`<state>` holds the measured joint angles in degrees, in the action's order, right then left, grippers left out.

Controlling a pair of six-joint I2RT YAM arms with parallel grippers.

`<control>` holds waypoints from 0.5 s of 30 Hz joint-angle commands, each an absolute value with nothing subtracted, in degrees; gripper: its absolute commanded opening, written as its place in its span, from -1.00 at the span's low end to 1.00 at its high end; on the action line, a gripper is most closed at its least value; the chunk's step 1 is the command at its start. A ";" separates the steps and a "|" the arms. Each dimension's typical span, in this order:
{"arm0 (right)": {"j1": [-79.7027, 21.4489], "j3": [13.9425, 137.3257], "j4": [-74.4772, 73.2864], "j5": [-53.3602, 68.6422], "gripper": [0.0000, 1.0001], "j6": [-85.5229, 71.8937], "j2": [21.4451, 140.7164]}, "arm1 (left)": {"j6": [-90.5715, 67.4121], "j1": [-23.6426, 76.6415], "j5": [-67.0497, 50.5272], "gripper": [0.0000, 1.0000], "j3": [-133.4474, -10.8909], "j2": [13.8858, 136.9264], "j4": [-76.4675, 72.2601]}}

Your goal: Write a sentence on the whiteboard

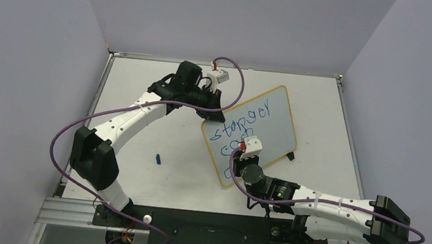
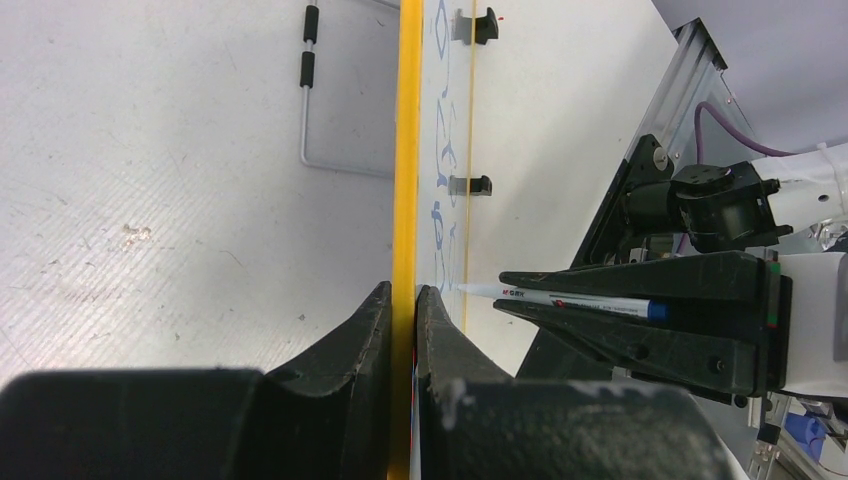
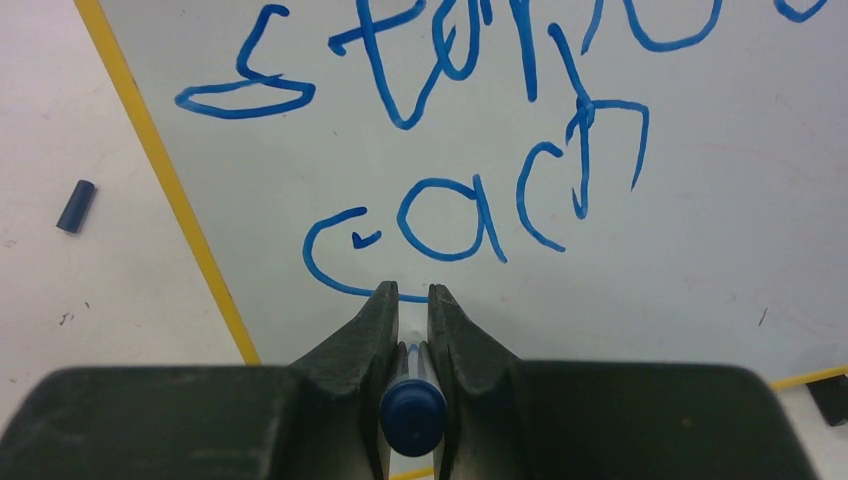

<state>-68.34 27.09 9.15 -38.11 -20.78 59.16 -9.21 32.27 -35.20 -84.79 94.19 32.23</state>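
Observation:
The whiteboard (image 1: pixel 276 125) stands on the table, white with a yellow frame (image 2: pixel 407 150). The sentence (image 1: pixel 248 118) is in blue: "stanger" (image 3: pixel 450 60) on top and "cach" (image 3: pixel 470 215) below it. A third line shows only as a few blue strokes (image 1: pixel 228 172) beside my right gripper. My left gripper (image 1: pixel 214 117) is shut on the board's frame edge, which shows between its tips in the left wrist view (image 2: pixel 403 295). My right gripper (image 3: pixel 408 292) is shut on a blue marker (image 3: pixel 412 410). The marker tip (image 2: pixel 470 288) touches the board below "cach".
A small blue marker cap (image 1: pixel 158 159) lies on the table left of the board and also shows in the right wrist view (image 3: pixel 76 205). A black foot (image 1: pixel 290 156) sticks out at the board's right. A grey wire bracket (image 2: pixel 305 110) lies behind the board. Purple cables loop over both arms.

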 commanded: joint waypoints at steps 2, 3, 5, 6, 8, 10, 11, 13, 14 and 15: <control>-67.33 29.49 12.44 -35.42 -1.00 -19.04 59.57 | -7.55 32.43 -30.15 -1.00 -84.63 91.63 30.61; -67.28 29.34 12.45 -35.29 -1.00 -19.28 59.45 | -7.55 32.43 -30.15 -1.00 -84.64 91.62 30.55; -67.26 28.57 12.81 -35.11 -1.00 -20.11 59.02 | -7.56 32.43 -30.15 -1.00 -84.64 91.61 30.55; -67.31 27.91 12.86 -34.97 -1.00 -20.76 58.77 | -7.56 32.43 -30.10 -1.00 -84.64 91.64 30.55; -67.29 26.96 12.87 -34.90 -1.00 -21.54 58.38 | -7.56 32.43 -30.14 -1.00 -84.64 91.68 30.51; -67.39 25.86 12.58 -34.96 -1.00 -22.53 57.91 | -7.56 32.43 -30.12 -1.00 -84.64 91.63 30.50; -67.44 24.99 12.40 -34.98 -1.00 -23.00 57.78 | -7.60 32.43 -30.14 -1.00 -84.64 91.65 30.43; -67.62 23.61 11.96 -35.17 -1.00 -24.16 57.08 | -7.56 32.43 -30.15 -1.00 -84.64 91.67 30.48; -67.84 23.23 11.78 -35.21 -1.00 -24.89 56.57 | -7.56 32.43 -30.15 -1.00 -84.64 91.67 30.49; -68.02 22.40 11.43 -35.39 -1.00 -25.23 56.23 | -7.56 32.43 -30.15 -1.00 -84.64 91.67 30.45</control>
